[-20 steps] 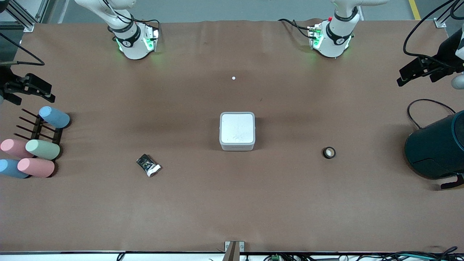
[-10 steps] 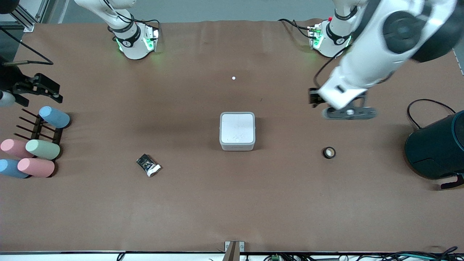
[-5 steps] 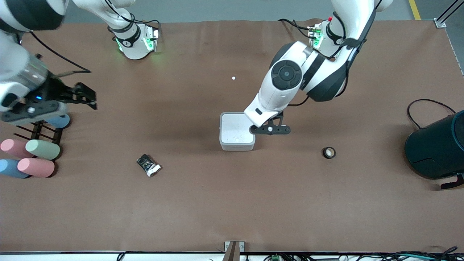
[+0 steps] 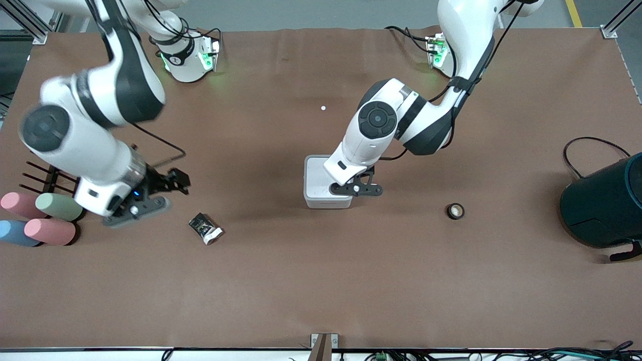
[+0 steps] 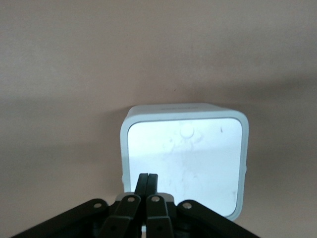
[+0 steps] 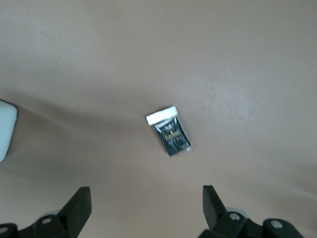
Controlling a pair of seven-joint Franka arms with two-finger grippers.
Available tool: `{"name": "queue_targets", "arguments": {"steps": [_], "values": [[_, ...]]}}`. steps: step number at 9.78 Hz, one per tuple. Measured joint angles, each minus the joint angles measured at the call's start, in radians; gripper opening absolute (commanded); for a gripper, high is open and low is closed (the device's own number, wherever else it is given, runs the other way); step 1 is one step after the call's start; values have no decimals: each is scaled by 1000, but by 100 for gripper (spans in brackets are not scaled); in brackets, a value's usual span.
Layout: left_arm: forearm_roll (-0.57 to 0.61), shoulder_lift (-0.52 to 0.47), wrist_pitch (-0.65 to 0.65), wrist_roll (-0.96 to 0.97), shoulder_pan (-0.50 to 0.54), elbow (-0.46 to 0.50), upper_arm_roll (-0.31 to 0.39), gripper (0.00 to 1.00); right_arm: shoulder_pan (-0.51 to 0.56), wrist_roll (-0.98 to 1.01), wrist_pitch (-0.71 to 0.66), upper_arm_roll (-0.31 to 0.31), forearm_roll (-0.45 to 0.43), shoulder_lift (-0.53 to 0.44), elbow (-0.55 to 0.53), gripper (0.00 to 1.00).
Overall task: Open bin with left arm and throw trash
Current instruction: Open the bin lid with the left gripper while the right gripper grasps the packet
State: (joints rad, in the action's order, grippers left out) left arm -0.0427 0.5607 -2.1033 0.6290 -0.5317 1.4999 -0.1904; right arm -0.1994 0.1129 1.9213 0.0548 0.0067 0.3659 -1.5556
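Note:
The bin [image 4: 316, 181] is a small white-grey box with its flat lid closed, at the table's middle. My left gripper [image 4: 353, 189] is shut and empty, over the bin's corner nearest the front camera at the left arm's end. In the left wrist view its shut fingertips [image 5: 147, 178] sit over the lid's [image 5: 190, 158] edge. The foil wrapper [image 4: 205, 229] lies nearer the front camera, toward the right arm's end. My right gripper [image 4: 168, 184] is open and empty above the table beside it; the right wrist view shows the wrapper [image 6: 169, 131] ahead of the open gripper [image 6: 147, 196]. The black ring [image 4: 455, 211] lies toward the left arm's end.
A big dark teal cylinder [image 4: 604, 205] with a cable stands at the left arm's end. Several pastel cylinders [image 4: 42, 220] and a dark rack [image 4: 47, 175] sit at the right arm's end. A small white dot [image 4: 323, 108] lies between the bases.
My left arm swung in from the table's end and came over the bin. My right arm swept from its end of the table toward the wrapper. Bin, wrapper and ring stayed put.

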Motion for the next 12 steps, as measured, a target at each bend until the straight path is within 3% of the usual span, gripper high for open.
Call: {"name": "queue_targets", "arguments": {"steps": [4,12], "values": [[2,61,-56,-1,-7,-57,0,0,-20,54,116,-6,-72,101,6,99],[2,131,-109,-1,-20,-88,0,0,10,249,229,-13,-72,322,87,97]]}}
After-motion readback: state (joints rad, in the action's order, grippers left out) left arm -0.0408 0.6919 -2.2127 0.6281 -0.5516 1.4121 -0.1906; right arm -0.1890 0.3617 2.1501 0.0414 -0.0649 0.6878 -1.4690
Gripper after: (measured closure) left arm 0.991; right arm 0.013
